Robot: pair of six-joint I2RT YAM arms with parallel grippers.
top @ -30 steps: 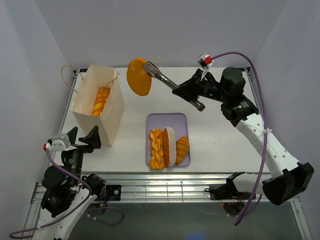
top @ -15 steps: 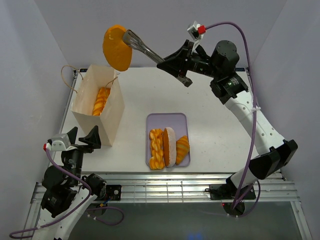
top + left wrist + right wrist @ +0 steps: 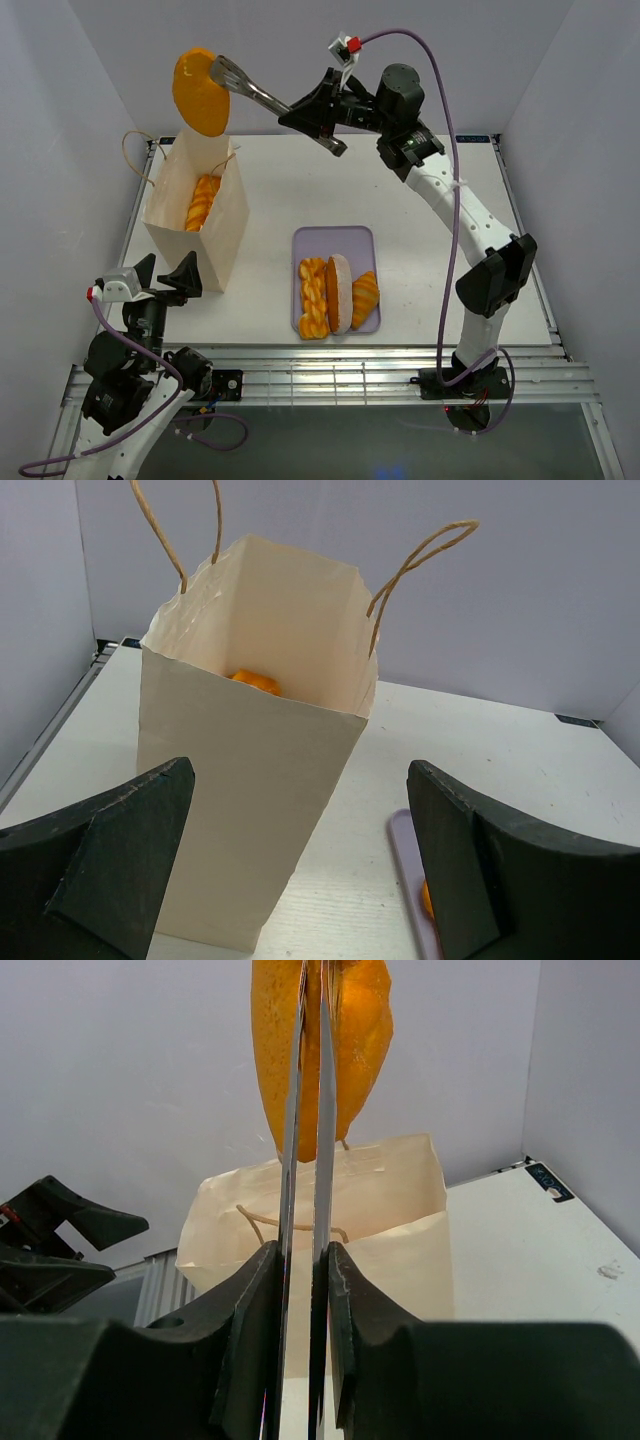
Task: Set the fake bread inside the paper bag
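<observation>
The right gripper (image 3: 318, 112) clamps metal tongs (image 3: 255, 93) pinched tight on a glossy orange oval loaf (image 3: 197, 92), high at twelve o'clock of the cream paper bag (image 3: 230, 225). The likely next move is to centre the loaf over the bag's mouth, then spread the tongs.

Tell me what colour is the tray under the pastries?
Lilac; the tray shows best in the top external view.

White-and-black left arm (image 3: 120, 372) folded low at the near left corner, black two-finger left end effector (image 3: 165, 277) facing far, fingers spread wide, right arm (image 3: 455, 215) stretched high toward the far left, right end effector (image 3: 305, 112) clamped on silver metal tongs (image 3: 255, 92)
</observation>
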